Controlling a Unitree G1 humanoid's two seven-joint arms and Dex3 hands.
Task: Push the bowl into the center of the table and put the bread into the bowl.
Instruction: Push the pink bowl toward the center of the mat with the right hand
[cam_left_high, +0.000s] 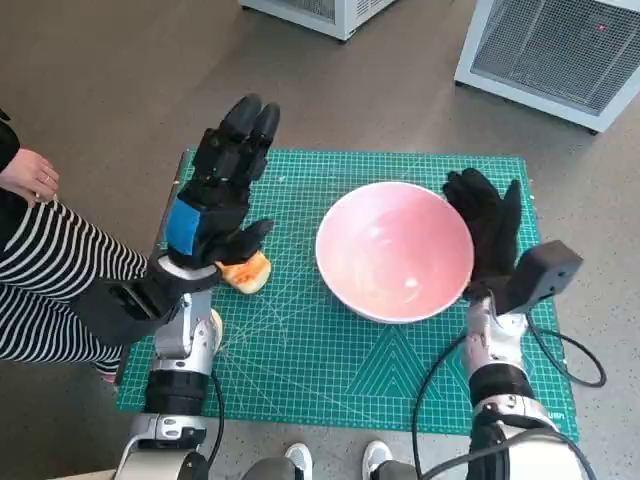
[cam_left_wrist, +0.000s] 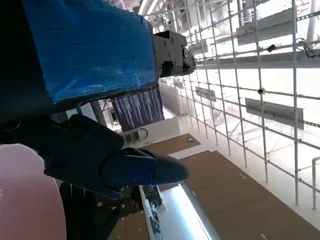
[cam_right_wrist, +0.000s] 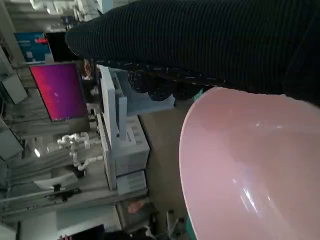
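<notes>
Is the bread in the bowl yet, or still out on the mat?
Out. The bread lies on the green mat under the left hand; the pink bowl is empty.

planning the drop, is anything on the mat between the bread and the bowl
Nothing visible: bare green mat lies between the bread and the pink bowl. The left hand hovers over the bread, partly covering it.

Bowl (cam_left_high: 394, 250) mid-mat (cam_left_high: 300, 340); bread (cam_left_high: 246, 271) left of it, under left hand (cam_left_high: 218, 200); right hand (cam_left_high: 487, 225) against bowl's right rim.
</notes>
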